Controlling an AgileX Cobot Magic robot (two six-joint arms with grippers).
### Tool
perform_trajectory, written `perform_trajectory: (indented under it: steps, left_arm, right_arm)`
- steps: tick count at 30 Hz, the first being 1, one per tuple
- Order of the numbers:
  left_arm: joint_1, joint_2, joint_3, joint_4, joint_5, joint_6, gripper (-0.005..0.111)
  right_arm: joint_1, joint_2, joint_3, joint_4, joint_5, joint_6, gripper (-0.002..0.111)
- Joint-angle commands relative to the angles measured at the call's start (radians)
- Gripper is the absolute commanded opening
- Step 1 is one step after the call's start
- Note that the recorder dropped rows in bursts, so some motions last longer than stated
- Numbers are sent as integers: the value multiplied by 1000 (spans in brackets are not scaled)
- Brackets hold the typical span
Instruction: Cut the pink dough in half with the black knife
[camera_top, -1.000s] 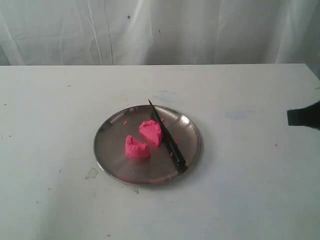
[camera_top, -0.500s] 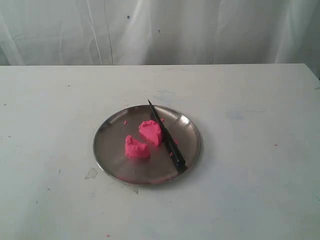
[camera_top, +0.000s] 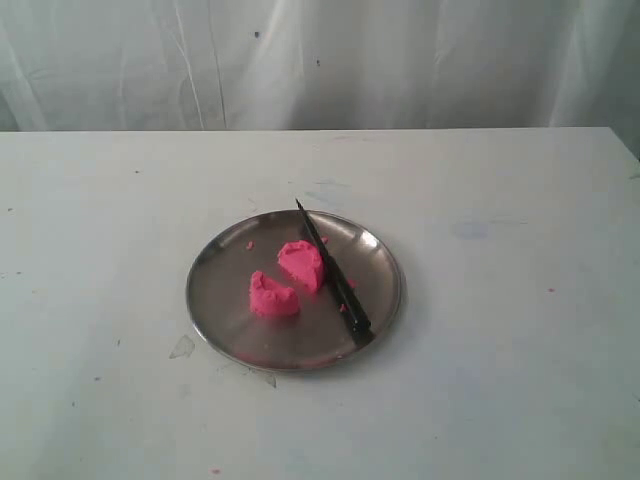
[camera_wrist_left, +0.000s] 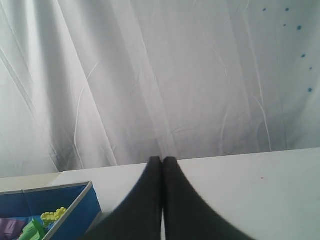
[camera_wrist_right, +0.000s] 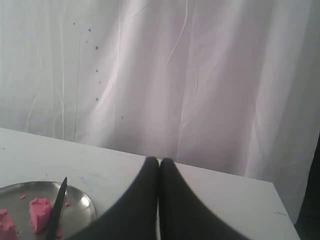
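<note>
The pink dough lies in two half lumps on the round metal plate (camera_top: 230, 330): one half (camera_top: 301, 264) toward the middle, the other half (camera_top: 272, 297) nearer the front left. The black knife (camera_top: 335, 275) rests on the plate beside the first half, tip toward the back rim, handle at the front right rim. Neither gripper shows in the exterior view. My left gripper (camera_wrist_left: 162, 160) is shut with nothing in it, off to the side over bare table. My right gripper (camera_wrist_right: 159, 161) is shut and empty too, away from the plate (camera_wrist_right: 82, 200), where both dough halves (camera_wrist_right: 39, 212) and the knife (camera_wrist_right: 58, 205) show.
Tiny pink crumbs (camera_top: 250, 244) dot the plate. A blue box (camera_wrist_left: 60, 212) with coloured toys stands near the left gripper. A white curtain (camera_top: 320, 60) hangs behind the table's back edge. A few stains mark the table in front of the plate.
The right gripper, visible at the right edge of the exterior view a second ago, has drawn out of that view. Dough, knife and plate have not moved.
</note>
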Motion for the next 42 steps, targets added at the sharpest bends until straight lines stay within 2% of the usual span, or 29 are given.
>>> perform_trajectory:
  steps: [1, 5, 7, 10, 14, 16, 20, 24, 42]
  left_arm:
    - [-3, -7, 3, -19, 0, 2, 0]
    - [-3, -7, 3, -19, 2, 2, 0]
    - [-3, -7, 3, -19, 2, 2, 0]
    - [-3, -7, 3, -19, 2, 2, 0]
    - [-3, -7, 3, -19, 2, 2, 0]
    - [-3, -7, 3, -19, 2, 2, 0]
    - [-3, -5, 3, -19, 2, 2, 0]
    - [-3, -5, 3, -19, 4, 2, 0]
    - [-3, -5, 3, -19, 6, 2, 0]
  right_arm:
    - [-35, -5, 27, -76, -27, -5, 0]
    - [-154, -5, 74, -89, -210, 24, 0]
    - [-204, -5, 135, -144, -367, 147, 0]
    - [-234, -5, 260, -207, -470, 340, 0]
    - [-227, -5, 379, -313, -425, 409, 0]
    - [-210, -5, 379, -337, -222, 417, 0]
    - [-196, -5, 379, -337, -61, 400, 0]
    - [-187, -5, 379, -335, -84, 312, 0]
    - [-187, -5, 379, -335, -84, 312, 0]
